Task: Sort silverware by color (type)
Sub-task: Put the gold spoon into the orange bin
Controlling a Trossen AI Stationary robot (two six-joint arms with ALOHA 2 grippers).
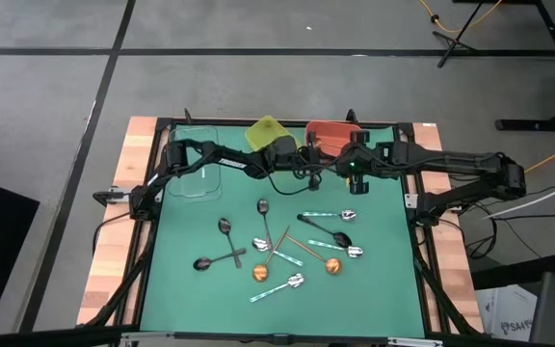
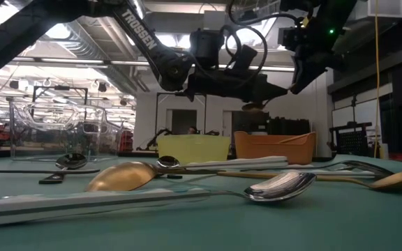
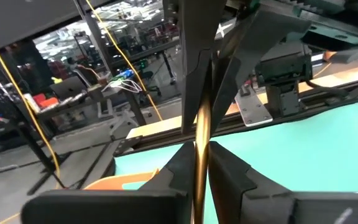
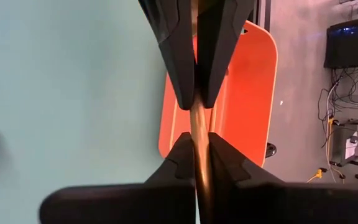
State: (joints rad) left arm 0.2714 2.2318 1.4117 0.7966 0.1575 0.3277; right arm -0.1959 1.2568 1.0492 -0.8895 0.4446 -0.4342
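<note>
**Observer:** Why are both your arms bunched up at the back of the table?

**Robot:** I'm passing a copper-gold spoon point(image 4: 199, 134) from one gripper to the other. My left gripper point(image 3: 201, 158) and my right gripper point(image 4: 196, 127) are both pinching its slim handle, tip to tip, above the far edge of the green mat point(image 1: 374, 289).

**Observer:** So both are clamped on it?

**Robot:** My right fingers are closed tight on the handle. My left fingers are also sitting against it, though I'm judging that grip to be the one about to loosen.

**Observer:** Why hold it in mid-air at all?

**Robot:** The orange bin point(image 4: 253, 93) is lying directly under the spoon, next to the yellow bin point(image 1: 265, 133), with a clear container point(image 1: 198, 166) further to my left. I'm guessing orange is the home for the copper-gold ones, and it's sitting on my right arm's side, so I'm handing over rather than stretching across.

**Observer:** And the rest of the silverware?

**Robot:** It's lying unsorted in the middle of the mat: black spoons point(image 1: 225, 227), more copper-gold spoons point(image 1: 332, 265), and silver spoons with pale teal handles point(image 1: 277, 287), several crossing each other.

**Observer:** Any risk right now?

**Robot:** The handle is thin, so if one grip lets go before the other is firm, it could twist or fall outside the bin.
</note>
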